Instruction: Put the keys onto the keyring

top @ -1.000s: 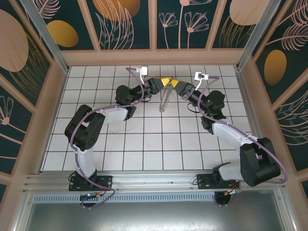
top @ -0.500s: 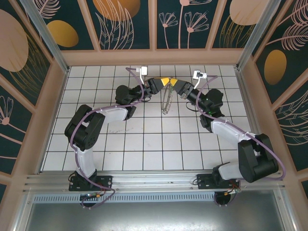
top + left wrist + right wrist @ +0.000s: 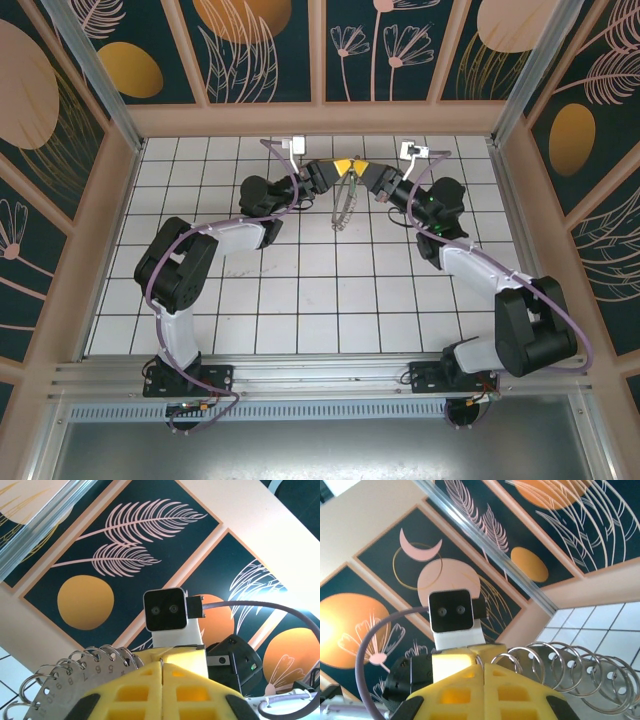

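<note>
Left fingers (image 3: 130,700) grip the hanging keyring (image 3: 344,208); right fingers (image 3: 452,695) have closed shut beside them.

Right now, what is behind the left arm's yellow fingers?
The right arm's white camera, then painted wall panels. The keyring sticks out beside the shut fingers; its gripped part is hidden.

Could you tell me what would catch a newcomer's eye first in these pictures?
The left gripper and right gripper meet tip to tip over the far middle of the tiled table, yellow fingers shut. From them dangles the keyring, its silvery rings looming large beside the fingers in both wrist views.
</note>
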`<action>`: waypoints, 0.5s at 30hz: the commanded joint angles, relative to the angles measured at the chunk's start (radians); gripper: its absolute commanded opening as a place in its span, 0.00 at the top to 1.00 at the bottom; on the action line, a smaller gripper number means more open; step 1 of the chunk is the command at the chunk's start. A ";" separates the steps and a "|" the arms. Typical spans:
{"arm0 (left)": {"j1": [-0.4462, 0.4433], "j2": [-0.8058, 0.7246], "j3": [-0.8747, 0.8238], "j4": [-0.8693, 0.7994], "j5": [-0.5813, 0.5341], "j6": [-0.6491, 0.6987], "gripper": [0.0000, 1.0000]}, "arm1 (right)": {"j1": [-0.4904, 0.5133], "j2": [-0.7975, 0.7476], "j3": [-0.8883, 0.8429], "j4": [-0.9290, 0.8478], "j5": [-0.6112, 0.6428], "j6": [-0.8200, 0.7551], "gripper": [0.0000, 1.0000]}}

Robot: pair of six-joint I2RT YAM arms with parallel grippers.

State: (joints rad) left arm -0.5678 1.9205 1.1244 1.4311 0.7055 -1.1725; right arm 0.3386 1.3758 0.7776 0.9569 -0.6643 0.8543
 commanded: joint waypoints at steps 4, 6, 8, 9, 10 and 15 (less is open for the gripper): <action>0.044 -0.093 0.025 -0.142 0.035 0.150 0.76 | -0.074 0.003 0.111 -0.189 -0.181 -0.178 1.00; 0.060 -0.116 0.025 -0.203 0.045 0.193 0.73 | -0.094 0.008 0.139 -0.255 -0.230 -0.231 1.00; 0.073 -0.134 0.036 -0.284 0.062 0.252 0.70 | -0.105 0.015 0.167 -0.324 -0.267 -0.292 1.00; 0.077 -0.144 0.045 -0.337 0.071 0.287 0.68 | -0.110 0.018 0.181 -0.360 -0.284 -0.326 1.00; 0.080 -0.151 0.057 -0.393 0.083 0.330 0.68 | -0.112 0.022 0.199 -0.395 -0.301 -0.358 1.00; 0.086 -0.158 0.157 -0.696 0.177 0.537 0.64 | -0.121 0.064 0.307 -0.620 -0.382 -0.551 1.00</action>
State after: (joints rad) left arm -0.4831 1.7889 1.2251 0.9489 0.7975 -0.8070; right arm 0.2276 1.4227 1.0058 0.4801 -0.9493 0.4690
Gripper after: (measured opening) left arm 0.355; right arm 0.049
